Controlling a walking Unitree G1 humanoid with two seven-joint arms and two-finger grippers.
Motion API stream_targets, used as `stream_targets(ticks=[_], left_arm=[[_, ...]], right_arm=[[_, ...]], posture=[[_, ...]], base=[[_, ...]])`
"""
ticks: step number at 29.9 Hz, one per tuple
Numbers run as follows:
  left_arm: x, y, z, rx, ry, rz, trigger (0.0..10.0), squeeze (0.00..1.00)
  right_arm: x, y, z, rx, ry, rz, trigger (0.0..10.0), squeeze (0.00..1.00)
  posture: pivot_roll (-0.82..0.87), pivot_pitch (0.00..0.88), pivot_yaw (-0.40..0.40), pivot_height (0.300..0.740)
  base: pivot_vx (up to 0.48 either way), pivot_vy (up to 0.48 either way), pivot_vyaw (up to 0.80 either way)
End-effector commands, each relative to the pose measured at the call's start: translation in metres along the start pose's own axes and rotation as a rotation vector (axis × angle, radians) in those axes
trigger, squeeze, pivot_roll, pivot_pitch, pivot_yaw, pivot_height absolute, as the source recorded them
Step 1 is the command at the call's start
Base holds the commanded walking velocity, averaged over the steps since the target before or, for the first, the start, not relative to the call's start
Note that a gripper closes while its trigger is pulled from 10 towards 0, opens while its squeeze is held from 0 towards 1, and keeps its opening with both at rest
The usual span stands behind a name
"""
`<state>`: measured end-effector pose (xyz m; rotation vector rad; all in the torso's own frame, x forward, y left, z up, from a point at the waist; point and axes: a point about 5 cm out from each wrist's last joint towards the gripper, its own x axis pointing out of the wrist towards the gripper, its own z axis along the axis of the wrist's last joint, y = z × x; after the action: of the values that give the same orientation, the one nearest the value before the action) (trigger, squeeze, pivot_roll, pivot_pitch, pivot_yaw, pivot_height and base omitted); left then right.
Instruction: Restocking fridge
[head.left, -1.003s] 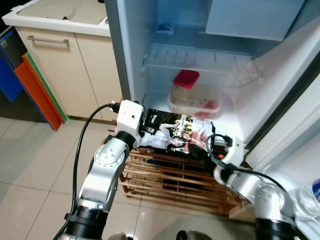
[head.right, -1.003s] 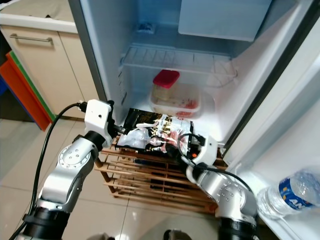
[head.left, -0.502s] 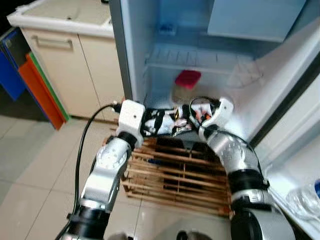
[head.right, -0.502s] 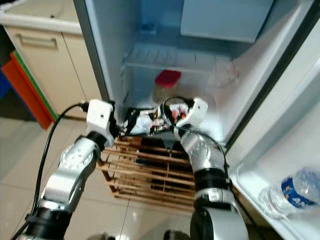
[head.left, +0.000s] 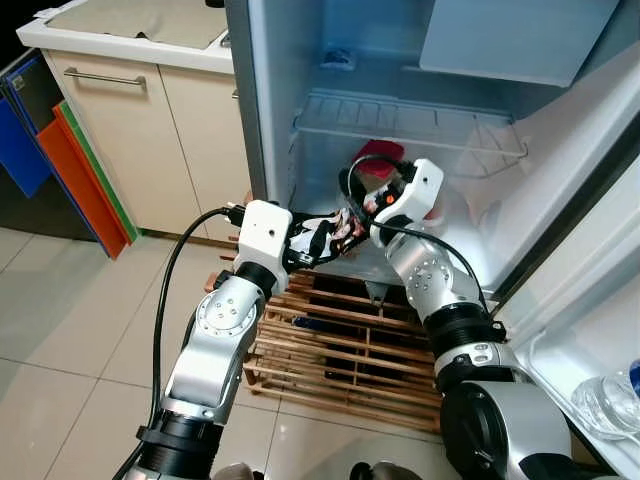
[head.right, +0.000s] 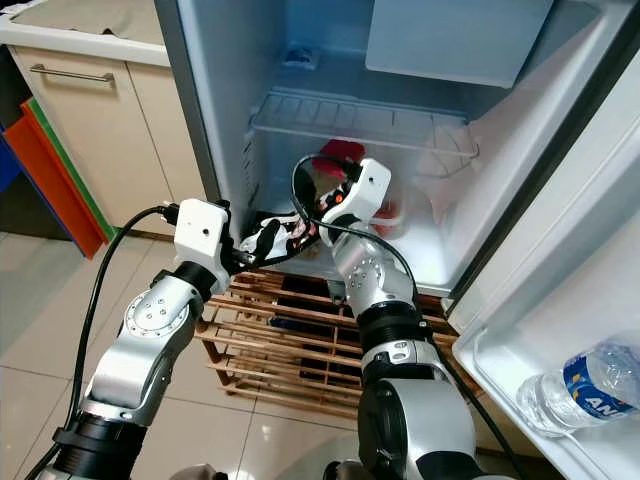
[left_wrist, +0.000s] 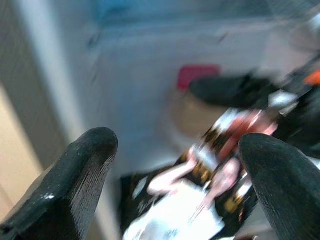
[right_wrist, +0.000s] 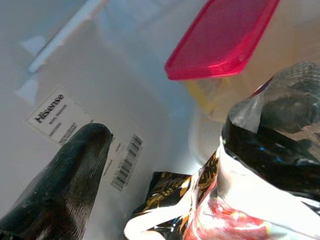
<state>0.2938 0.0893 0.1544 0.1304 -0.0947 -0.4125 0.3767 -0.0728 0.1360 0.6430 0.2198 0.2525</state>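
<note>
My right gripper is open by the black snack bag at the fridge mouth, my left gripper spread open at its nine o'clock, red-lidded container just behind.

Cream cabinet at upper left, orange board leaning beside it; wooden slatted rack at lower centre
</note>
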Motion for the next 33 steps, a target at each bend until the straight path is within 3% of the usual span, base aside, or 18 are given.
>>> stream_targets(ticks=[1, 9, 10, 11, 21, 28, 33], left_arm=[[-0.002, -0.011, 0.015, 0.061, -0.074, -0.052, 10.0, 0.0], [-0.002, -0.008, 0.018, 0.118, -0.089, -0.055, 10.0, 0.0], [-0.003, -0.007, 0.019, 0.119, -0.091, -0.052, 10.0, 0.0], [-0.003, -0.005, 0.019, 0.119, -0.09, -0.047, 10.0, 0.0], [-0.002, -0.003, 0.014, 0.108, -0.062, -0.044, 10.0, 0.0], [-0.001, -0.004, -0.001, 0.201, 0.02, -0.074, 10.0, 0.0], [-0.001, -0.005, -0.002, 0.189, 0.022, -0.073, 10.0, 0.0]], right_arm=[[0.005, 0.009, 0.007, -0.03, -0.028, 0.005, 10.0, 0.0], [0.01, 0.017, 0.024, -0.138, -0.126, -0.011, 10.0, 0.0], [0.011, 0.02, 0.028, -0.155, -0.147, -0.001, 10.0, 0.23], [0.011, 0.024, 0.032, -0.183, -0.167, 0.007, 10.0, 1.0], [0.015, 0.033, 0.038, -0.174, -0.199, 0.005, 10.0, 1.0], [0.016, 0.04, 0.042, -0.176, -0.22, 0.027, 10.0, 1.0], [0.016, 0.038, 0.04, -0.178, -0.215, 0.019, 10.0, 1.0]], posture=[[0.06, 0.048, -0.072, 0.74], [0.06, 0.048, -0.073, 0.74], [0.06, 0.047, -0.074, 0.74], [0.06, 0.046, -0.076, 0.74], [0.06, 0.043, -0.084, 0.74], [0.06, 0.039, -0.083, 0.74], [0.06, 0.031, -0.083, 0.74]], base=[[0.0, 0.0, 0.0], [0.0, 0.0, 0.0], [0.0, 0.0, 0.0], [0.0, 0.0, 0.0], [0.0, 0.0, 0.0], [0.0, 0.0, 0.0], [0.0, 0.0, 0.0]])
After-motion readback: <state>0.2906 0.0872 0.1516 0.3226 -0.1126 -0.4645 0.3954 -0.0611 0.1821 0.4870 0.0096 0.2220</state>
